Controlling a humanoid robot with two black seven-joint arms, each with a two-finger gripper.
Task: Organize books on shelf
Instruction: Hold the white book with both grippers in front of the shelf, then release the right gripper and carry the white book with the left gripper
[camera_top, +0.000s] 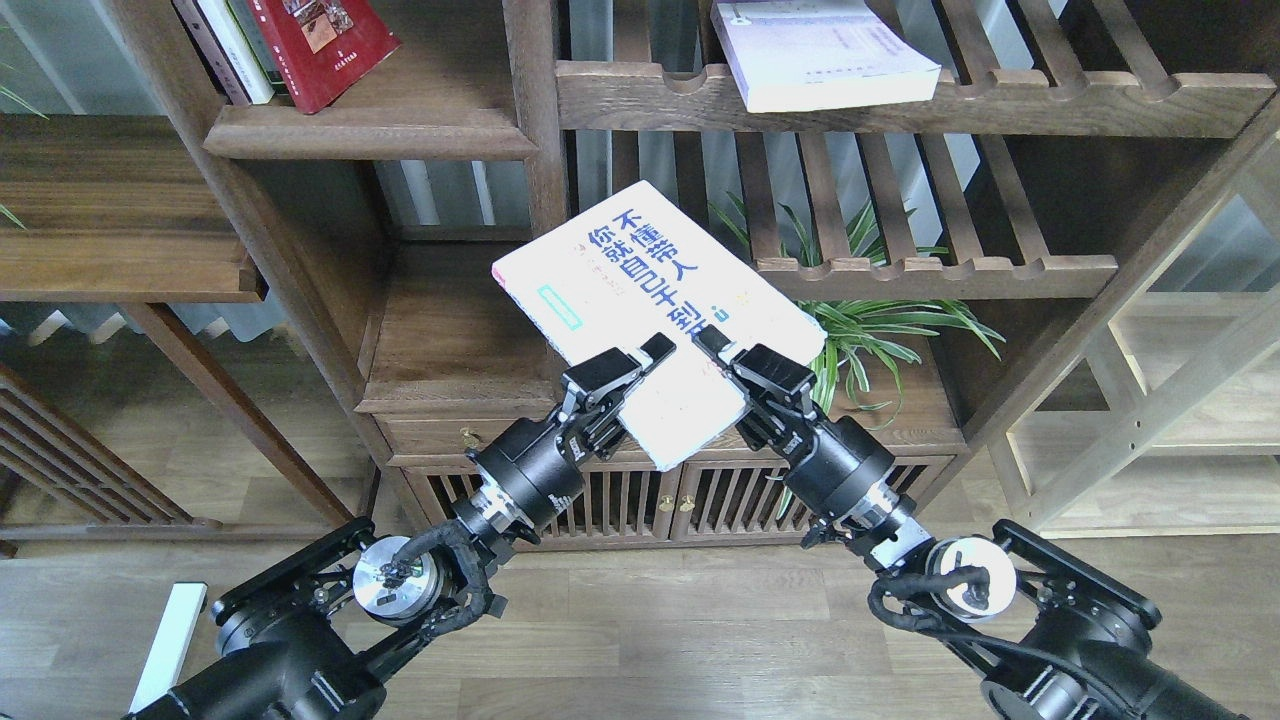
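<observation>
A large dark walnut bookcase (530, 200) filled the view, standing on a pale wood-plank floor (650, 620). Its solid shelf (400, 130) at upper left had a rounded front edge and carried the dark red book (325, 45), leaning against a few upright volumes. To the right, a slatted rack (900, 100) with a scalloped rail bore the pale lavender-white book (820, 50) lying flat, one corner jutting past the rail. A lower slatted rack (940, 270) stood over a green plant (880, 330), and a low cabinet (660, 490) with barred doors sat beneath.

The white book (640, 300) with blue characters was held in the air in front of the central post, tilted, its cover facing up. The left claw (640, 365) was closed narrowly on the book's near left edge, one finger lying on the cover. The right claw (725, 355) gripped the near right part in the same way, its upper finger pressed on the cover just beside the left one; the lower fingers were hidden under the book.

The book's far corner reached toward the gap beneath the upper rack. Open room lay on the solid shelf to the right of the red book, and in the bare cubby (450, 330) just left of the held book.
</observation>
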